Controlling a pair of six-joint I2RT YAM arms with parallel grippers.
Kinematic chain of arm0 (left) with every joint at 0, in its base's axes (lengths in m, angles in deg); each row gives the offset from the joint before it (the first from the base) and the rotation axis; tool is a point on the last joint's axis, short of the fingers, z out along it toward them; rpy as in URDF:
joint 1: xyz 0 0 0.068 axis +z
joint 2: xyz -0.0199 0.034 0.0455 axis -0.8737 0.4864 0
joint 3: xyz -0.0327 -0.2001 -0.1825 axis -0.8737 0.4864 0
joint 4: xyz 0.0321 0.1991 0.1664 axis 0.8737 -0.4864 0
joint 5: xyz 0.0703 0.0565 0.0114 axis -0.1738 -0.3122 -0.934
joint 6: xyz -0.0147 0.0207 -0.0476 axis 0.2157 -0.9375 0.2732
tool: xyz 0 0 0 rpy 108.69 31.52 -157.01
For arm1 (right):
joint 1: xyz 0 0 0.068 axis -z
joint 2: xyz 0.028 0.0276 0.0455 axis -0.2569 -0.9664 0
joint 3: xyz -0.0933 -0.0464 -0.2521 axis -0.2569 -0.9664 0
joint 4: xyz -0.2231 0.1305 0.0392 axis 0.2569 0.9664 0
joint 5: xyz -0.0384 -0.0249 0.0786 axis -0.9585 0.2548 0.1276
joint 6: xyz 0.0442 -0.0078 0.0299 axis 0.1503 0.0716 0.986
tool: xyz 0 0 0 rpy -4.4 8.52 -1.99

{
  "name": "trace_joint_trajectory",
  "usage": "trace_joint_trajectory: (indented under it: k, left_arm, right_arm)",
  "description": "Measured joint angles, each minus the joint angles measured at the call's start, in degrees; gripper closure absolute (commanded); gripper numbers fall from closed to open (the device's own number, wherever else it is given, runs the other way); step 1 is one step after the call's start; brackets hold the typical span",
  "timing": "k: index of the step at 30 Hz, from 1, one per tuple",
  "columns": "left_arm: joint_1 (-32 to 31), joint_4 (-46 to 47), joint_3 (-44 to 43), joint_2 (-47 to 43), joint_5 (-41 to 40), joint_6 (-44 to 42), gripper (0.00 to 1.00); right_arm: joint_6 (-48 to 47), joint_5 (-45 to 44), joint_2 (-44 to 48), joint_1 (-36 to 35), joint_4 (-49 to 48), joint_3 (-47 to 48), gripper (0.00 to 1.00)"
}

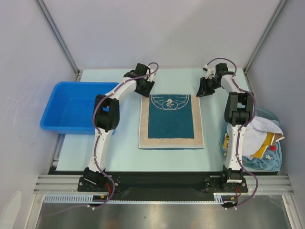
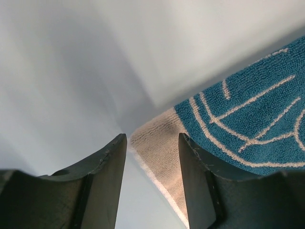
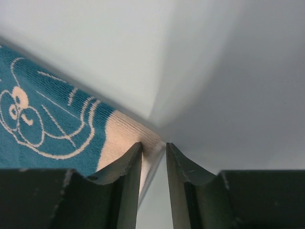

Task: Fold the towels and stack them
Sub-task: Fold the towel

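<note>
Pale surface | teal towel flat, soft, light, limp | grab far corners | left tool spread, right tool narrowly parted

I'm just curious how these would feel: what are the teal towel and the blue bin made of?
Teal towel: looks like terry cloth, soft and matte; the wrist views show fuzzy, ribbed pile. Blue bin: probably moulded plastic, smooth and slightly shiny, with uniform colour and a rounded rim.
</note>
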State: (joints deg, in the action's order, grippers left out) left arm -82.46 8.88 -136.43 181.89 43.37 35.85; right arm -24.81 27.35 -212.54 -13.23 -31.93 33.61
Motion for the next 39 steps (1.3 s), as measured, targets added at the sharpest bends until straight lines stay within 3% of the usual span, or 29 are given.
trace_joint_trajectory:
  k: [4,13,27,30,33,34,37,39]
  left_arm:
    - [0.1,0.1,-0.1,0.5,0.2,-1.2,0.52]
    - [0.7,-0.7,-1.9,2.5,0.8,-2.3,0.50]
    - [1.5,-3.7,-6.0,4.7,2.1,-4.2,0.48]
    - [1.5,-4.2,-6.3,4.8,2.5,-4.8,0.54]
    - [1.5,-4.5,-6.4,4.9,3.0,-5.2,0.67]
    - [1.5,-4.5,-6.4,4.9,3.3,-5.3,0.77]
    - [1.5,-4.9,-6.6,5.1,3.9,-5.7,0.93]
    - [1.5,-5.0,-6.7,5.1,4.1,-5.9,1.00]
  right_arm:
    - [-0.3,0.8,-0.8,0.6,0.6,0.7,0.72]
    - [-1.2,1.5,-1.4,0.7,1.4,2.1,0.63]
    - [-1.8,3.1,-3.7,0.6,2.1,5.4,0.71]
    - [-1.8,3.4,-4.0,0.6,2.3,5.6,0.72]
    - [-1.9,3.5,-4.1,0.6,2.4,5.9,0.76]
    - [-1.9,3.5,-4.2,0.6,2.5,5.9,0.78]
    - [-2.2,3.5,-4.3,0.6,2.7,6.0,0.89]
    - [-2.3,3.6,-4.4,0.6,2.8,6.0,0.96]
